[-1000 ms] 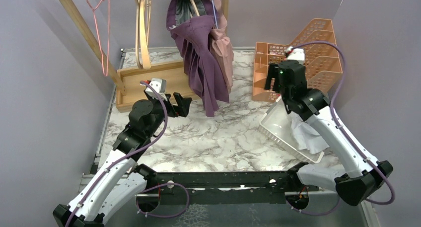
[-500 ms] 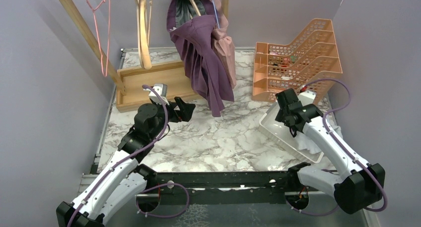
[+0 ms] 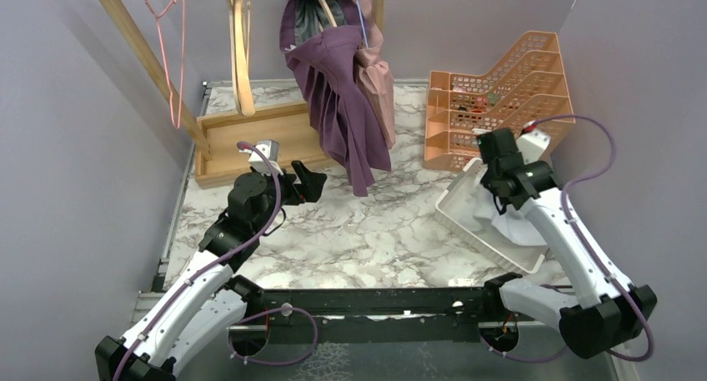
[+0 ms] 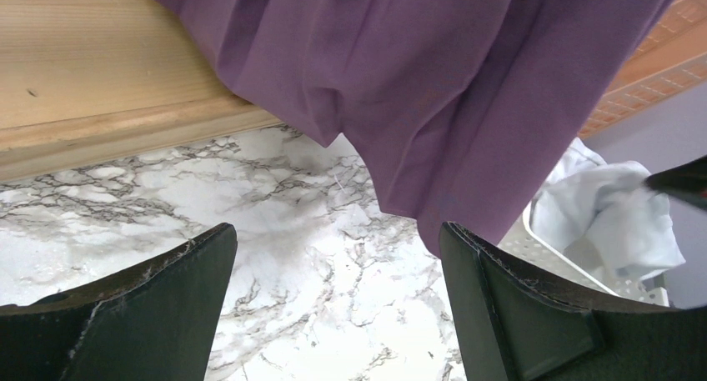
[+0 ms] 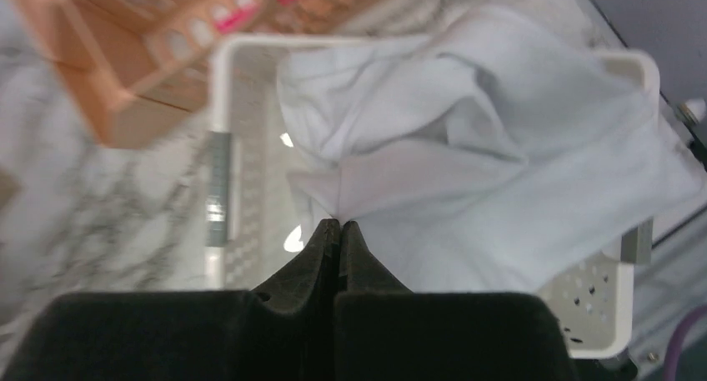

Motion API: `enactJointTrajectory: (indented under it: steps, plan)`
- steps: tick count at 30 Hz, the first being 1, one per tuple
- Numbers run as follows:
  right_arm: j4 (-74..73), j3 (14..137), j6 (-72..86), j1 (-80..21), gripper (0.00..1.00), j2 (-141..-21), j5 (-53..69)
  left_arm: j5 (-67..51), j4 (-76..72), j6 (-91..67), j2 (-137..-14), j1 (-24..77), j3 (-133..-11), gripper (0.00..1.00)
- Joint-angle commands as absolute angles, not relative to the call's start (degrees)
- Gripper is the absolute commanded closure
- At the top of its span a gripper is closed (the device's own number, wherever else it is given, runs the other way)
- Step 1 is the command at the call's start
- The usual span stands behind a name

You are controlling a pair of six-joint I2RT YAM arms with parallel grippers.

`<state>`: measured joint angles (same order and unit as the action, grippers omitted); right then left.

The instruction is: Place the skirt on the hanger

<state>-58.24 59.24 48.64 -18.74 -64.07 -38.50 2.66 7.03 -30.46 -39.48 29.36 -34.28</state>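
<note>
Purple skirt (image 3: 342,106) hangs off the wood rack (image 3: 250,129), its hanger buried in cloth. The hem is just ahead of and above the L gripper (image 4: 333,256), jaws wide apart w/ nothing between. R gripper (image 5: 340,224): jaws pressed tight, w/ white cloth (image 5: 483,139) in the basket (image 5: 218,114) pinched between the tips. Hanging step looks done. Next: lift the white cloth out of the basket w/ the R gripper.
</note>
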Motion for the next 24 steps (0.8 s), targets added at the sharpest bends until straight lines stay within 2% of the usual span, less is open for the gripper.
enactJointTrajectory:
  steps: [1, 6, 16, 20, 24]
  plan:
    - [-52.34, 69.68, 36.96, -18.59, 0.99, -58.60, -33.09, 7.16, 7.94, -29.93, -40.58, 29.27, -37.00, 0.07]
    - [-44.51, 77.52, 28.09, -18.53, 0.99, -56.62, -13.33, 10.49, 9.10, -29.01, -41.86, 29.27, -38.45, 0.07]
    - [-36.75, 89.10, 22.54, -18.55, 0.99, -58.99, 23.07, 12.32, 11.00, -31.09, -41.75, 29.27, -39.97, 0.07]
    - [-34.15, 85.15, 20.98, -18.56, 0.99, -60.64, 39.92, 17.45, 14.02, -32.81, -40.53, 29.27, -41.15, 0.07]
    - [-29.69, 76.95, 24.16, -18.62, 0.99, -62.18, 50.77, 15.80, 17.47, -35.39, -40.08, 29.27, -41.33, 0.08]
